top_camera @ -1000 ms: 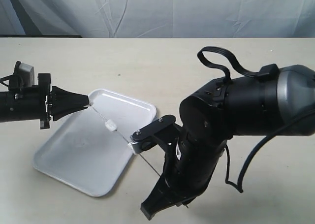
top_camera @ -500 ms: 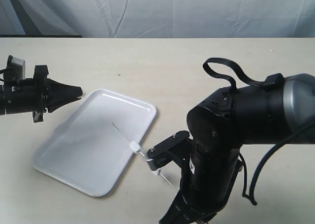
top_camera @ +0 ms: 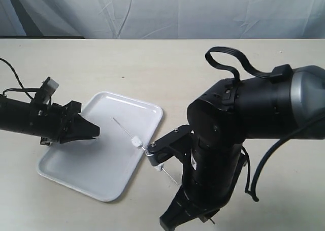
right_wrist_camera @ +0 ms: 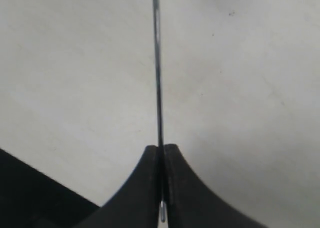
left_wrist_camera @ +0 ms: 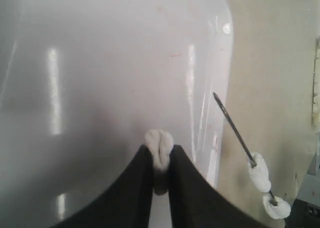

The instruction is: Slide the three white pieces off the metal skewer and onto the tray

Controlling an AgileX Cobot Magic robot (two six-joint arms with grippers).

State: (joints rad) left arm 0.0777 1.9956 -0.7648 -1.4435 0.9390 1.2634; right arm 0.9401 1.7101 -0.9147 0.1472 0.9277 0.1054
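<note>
The white tray [top_camera: 109, 183] lies left of centre on the table. My left gripper [top_camera: 95, 136] hangs low over its left part, shut on one white piece [left_wrist_camera: 159, 138] that bulges out between the fingertips [left_wrist_camera: 145, 155]. The thin metal skewer [top_camera: 123, 129] slants over the tray's right edge with its point toward the tray. Two more white pieces [left_wrist_camera: 258, 172] [left_wrist_camera: 276, 206] sit on it near that edge, and the front one [top_camera: 136, 141] shows from outside. My right gripper [right_wrist_camera: 161, 147] is shut on the skewer's rear end [right_wrist_camera: 159, 87].
The bulky right arm [top_camera: 244, 124] with its looping cable [top_camera: 228, 58] fills the table's right side and hides the skewer's back part. A pale cloth backdrop [top_camera: 167, 10] hangs behind the beige table [top_camera: 167, 68].
My left gripper left the skewer's tip, drew back to the left, then came down over the tray's left part. My right arm pulled the skewer back toward the tray's right edge.
</note>
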